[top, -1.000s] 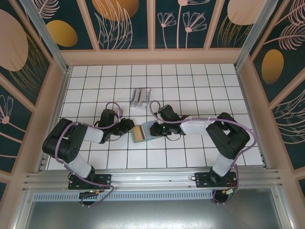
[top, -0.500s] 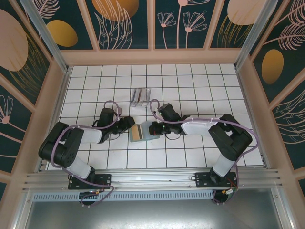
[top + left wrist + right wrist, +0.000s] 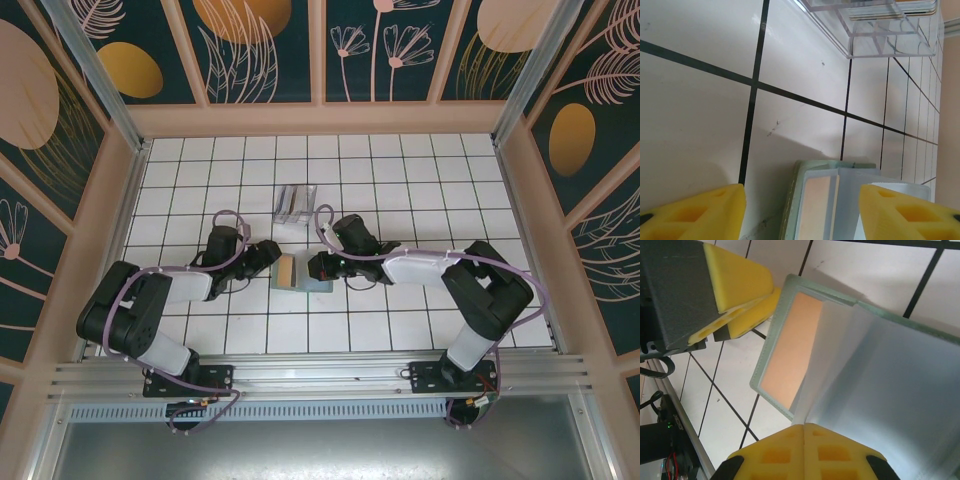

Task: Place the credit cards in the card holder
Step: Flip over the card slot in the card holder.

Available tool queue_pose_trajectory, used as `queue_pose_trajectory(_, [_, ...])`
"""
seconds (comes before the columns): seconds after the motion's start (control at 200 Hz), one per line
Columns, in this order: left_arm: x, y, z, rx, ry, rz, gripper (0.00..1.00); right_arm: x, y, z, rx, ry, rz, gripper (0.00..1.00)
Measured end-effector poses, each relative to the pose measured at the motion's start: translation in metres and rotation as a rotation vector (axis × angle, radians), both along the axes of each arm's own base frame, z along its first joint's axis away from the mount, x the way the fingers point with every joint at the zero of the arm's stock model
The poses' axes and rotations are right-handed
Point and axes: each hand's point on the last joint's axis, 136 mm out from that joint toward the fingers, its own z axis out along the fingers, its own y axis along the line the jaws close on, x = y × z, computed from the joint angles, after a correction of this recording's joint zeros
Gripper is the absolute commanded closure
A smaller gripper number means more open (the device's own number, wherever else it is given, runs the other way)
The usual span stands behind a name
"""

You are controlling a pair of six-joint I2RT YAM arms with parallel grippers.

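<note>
No lettering, number or brand can be read anywhere (the card holder (image 3: 880, 390) looks plain).

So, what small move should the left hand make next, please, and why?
Probably draw the left hand back from the card holder toward the clear box: it is open, and the orange card already lies in the holder, whose flap the right hand pinches.
</note>
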Motion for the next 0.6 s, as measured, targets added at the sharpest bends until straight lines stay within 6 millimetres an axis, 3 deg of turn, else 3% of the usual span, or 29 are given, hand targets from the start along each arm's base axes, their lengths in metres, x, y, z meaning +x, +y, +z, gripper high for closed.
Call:
queue_pose_trajectory(0.18, [0.003, 0.005, 0.005, -0.002, 0.001, 0.036, 0.25, -0.006, 0.017, 0.002, 0.041, 0.004, 0.025, 0.69])
queue_pose_trajectory(0.29, [0.007, 0.016, 0.014, 0.016, -0.006, 0.091, 0.16, -0.007, 0.029, -0.002, 0.054, 0.010, 0.046, 0.65])
queue_pose_trajectory(0.46, [0.021, 0.032, 0.038, 0.037, -0.063, 0.159, 0.12, -0.003, 0.047, -0.003, 0.102, 0.027, 0.067, 0.61])
queue_pose_trajectory(0.596, [0.028, 0.051, 0.036, 0.055, -0.044, 0.218, 0.11, 0.003, 0.066, 0.001, 0.163, 0.058, 0.078, 0.58])
